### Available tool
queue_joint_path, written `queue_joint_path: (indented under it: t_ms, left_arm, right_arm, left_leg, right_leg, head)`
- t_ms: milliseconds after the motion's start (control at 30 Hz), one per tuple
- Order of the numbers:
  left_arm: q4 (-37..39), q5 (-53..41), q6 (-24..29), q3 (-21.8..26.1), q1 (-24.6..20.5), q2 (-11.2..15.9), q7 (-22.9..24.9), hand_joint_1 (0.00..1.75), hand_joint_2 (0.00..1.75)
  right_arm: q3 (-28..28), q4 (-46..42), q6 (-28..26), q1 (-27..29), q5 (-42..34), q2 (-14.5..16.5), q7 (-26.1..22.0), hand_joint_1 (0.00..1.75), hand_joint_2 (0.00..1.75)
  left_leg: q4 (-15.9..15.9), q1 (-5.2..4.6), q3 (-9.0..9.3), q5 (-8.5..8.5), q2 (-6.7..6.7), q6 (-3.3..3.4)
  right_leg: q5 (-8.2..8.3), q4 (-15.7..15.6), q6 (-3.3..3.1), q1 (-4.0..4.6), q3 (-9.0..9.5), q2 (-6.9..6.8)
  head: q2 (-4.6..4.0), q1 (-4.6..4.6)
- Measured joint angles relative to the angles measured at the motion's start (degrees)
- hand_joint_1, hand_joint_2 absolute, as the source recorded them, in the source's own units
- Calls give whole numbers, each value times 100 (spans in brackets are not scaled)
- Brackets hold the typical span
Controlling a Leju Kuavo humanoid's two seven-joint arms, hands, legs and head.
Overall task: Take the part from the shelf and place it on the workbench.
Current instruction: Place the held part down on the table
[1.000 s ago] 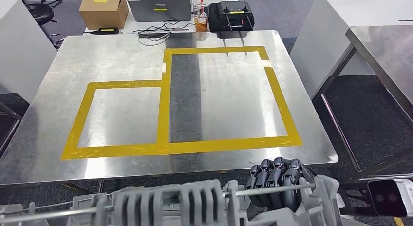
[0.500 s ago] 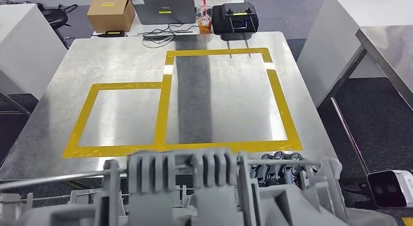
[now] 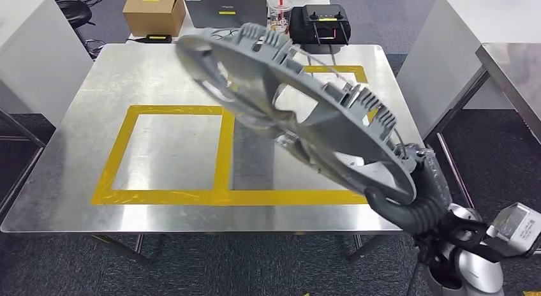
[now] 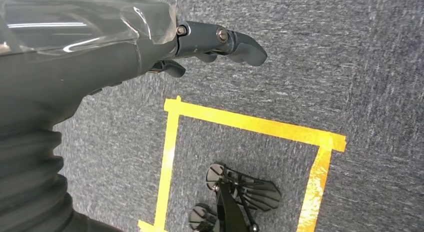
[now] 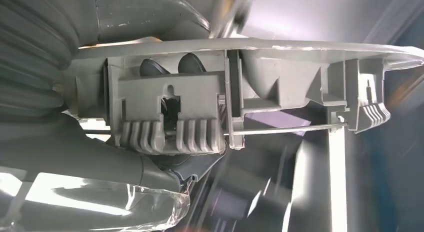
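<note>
A steel table (image 3: pixel 76 181) stood on dark grey carpet (image 3: pixel 504 149), its top marked with yellow tape (image 3: pixel 163 197) in joined rectangles. At 12 o'clock beyond it sat a cardboard box (image 3: pixel 153 12), a laptop (image 3: pixel 224 1), an iced drink (image 3: pixel 279 10) and a black controller (image 3: pixel 324 23), with cables (image 3: pixel 220 33) trailing. White counters stood at 10 (image 3: pixel 32 60) and 2 o'clock (image 3: pixel 459 47). A second steel table (image 3: pixel 518 73) edged in at 3 o'clock. Yellow tape (image 4: pixel 250 124) squared the carpet below.

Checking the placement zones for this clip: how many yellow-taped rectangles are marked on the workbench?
2. A smaller rectangle on the workbench's left side, and a larger rectangle adjoining it on the right, much of it hidden behind the grey part held in the right hand.
</note>
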Motion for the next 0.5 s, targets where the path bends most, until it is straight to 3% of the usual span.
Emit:
queue_joint_path:
  t_ms: [67, 100, 133, 200, 233, 300, 400, 433, 500]
  left_arm:
    - [0, 34, 10, -1, 18, -23, -9, 0, 175]
    - [0, 45, 14, -2, 26, -34, -16, 0, 175]
    - [0, 53, 15, -3, 29, -47, -23, 0, 175]
    - [0, 56, 14, -7, 32, -69, -31, 0, 175]
    - [1, 56, 13, -8, 34, -78, -31, 0, 175]
    - [1, 56, 9, -10, 43, -87, -32, 0, 175]
    - [1, 56, 7, -11, 54, -99, -32, 0, 175]
    - [2, 56, 7, -11, 53, -104, -32, 0, 175]
    - [2, 56, 8, -11, 50, -111, -33, 0, 175]
  right_arm:
    - [-226, 77, -371, -73, 434, -123, 27, 175, 175]
    - [-327, 126, -573, -136, 669, -209, 69, 175, 175]
    - [-434, 181, -777, -208, 893, -323, 127, 175, 175]
    - [-682, 302, -1136, -337, 1252, -596, 250, 175, 175]
    - [-811, 361, -1270, -385, 1372, -731, 290, 175, 175]
    - [-1024, 465, -1449, -477, 1530, -954, 323, 175, 175]
    - [-1224, 602, -1523, -578, 1608, -1204, 337, 175, 175]
    - [-1260, 636, -1528, -591, 1617, -1261, 340, 175, 175]
    - [-1286, 672, -1534, -599, 1632, -1325, 341, 175, 175]
  left_leg:
    - [2, -1, -7, -3, -16, 9]
    - [6, 0, -8, -6, -25, 9]
    - [11, 2, -6, -10, -37, 4]
    - [38, 0, -7, -28, -78, -24]
    - [63, -9, -17, -44, -101, -49]
    - [99, -26, -45, -66, -125, -104]
    - [148, -8, -71, -118, -107, -180]
    - [281, 0, -127, -208, -81, -209]
    - [925, 13, -428, -535, -19, -260]
  right_leg:
    - [-191, 647, 22, -11, -350, 0]
    - [-163, 713, 65, -23, -408, 0]
    - [-50, 549, 124, -41, -353, 0]
    - [288, -231, 227, -82, -16, -1]
    - [413, -565, 229, -89, 139, 2]
    - [506, -848, 158, -76, 265, 9]
    - [523, -851, 51, -81, 281, 14]
    - [524, -857, 22, -94, 294, 14]
    - [517, -860, -22, -95, 312, 14]
  head:
    - [0, 1]
    - [0, 2]
    - [0, 2]
    - [0, 9]
    - [0, 11]
    - [0, 15]
    - [0, 11]
    - [0, 1]
    - [0, -16]
